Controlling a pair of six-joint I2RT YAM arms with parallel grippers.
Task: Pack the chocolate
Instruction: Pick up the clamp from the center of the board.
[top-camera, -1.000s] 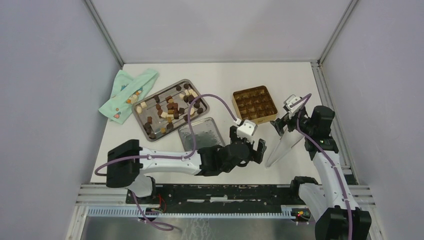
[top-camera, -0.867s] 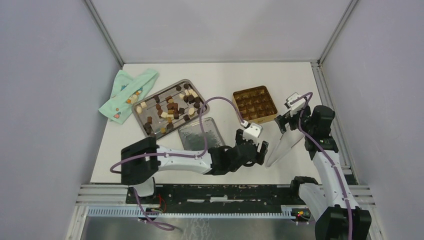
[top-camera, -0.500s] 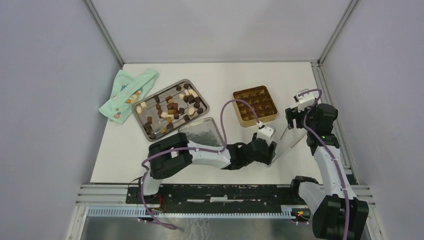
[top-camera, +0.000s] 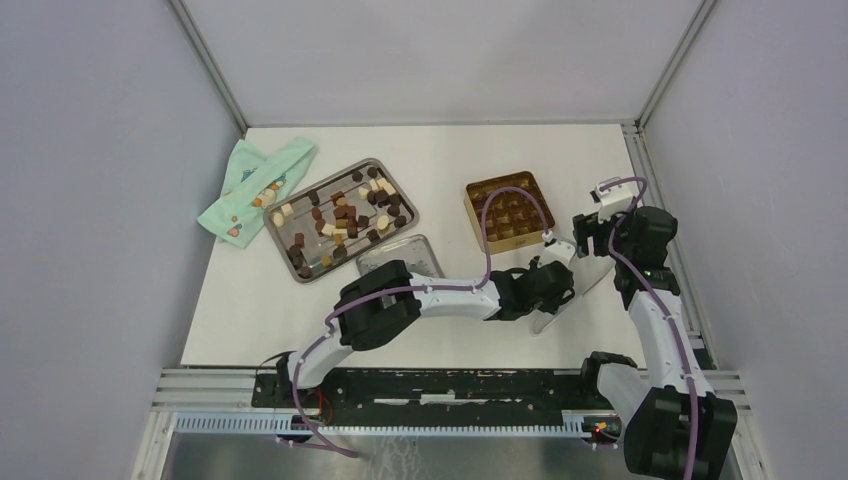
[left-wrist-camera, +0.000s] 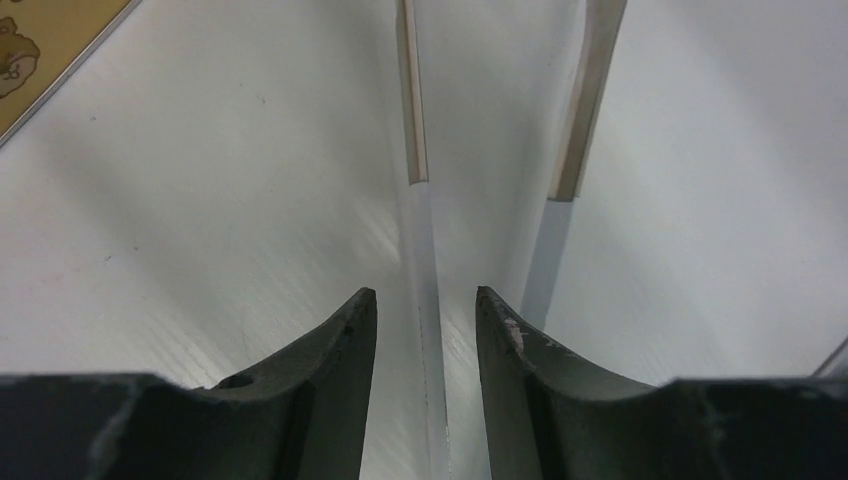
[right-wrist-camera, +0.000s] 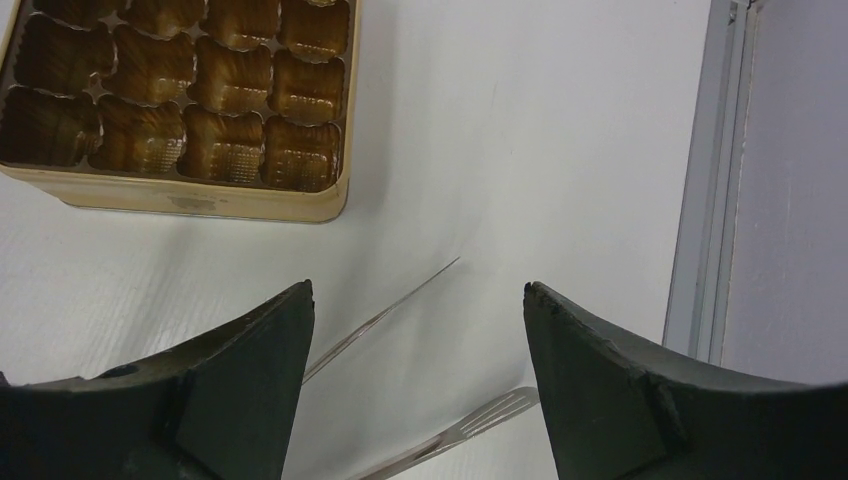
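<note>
Dozens of small chocolate pieces (top-camera: 345, 212) (dark, lighter brown and cream) are seen scattered on the metal tray (top-camera: 284, 252), well apart from the gold tin (top-camera: 508, 212), whose cups are seen empty. The left gripper (left-wrist-camera: 425, 295) is reached across to the tongs (left-wrist-camera: 412, 120); its jaws are set astride one tong leg, half-spread and not yet clamped. The right gripper (right-wrist-camera: 417, 287) is spread wide, with nothing held. Each piece is judged light, stiff, smooth and easily scuffed or squirted out; it is best pinched gently across two flat opposite faces
</note>
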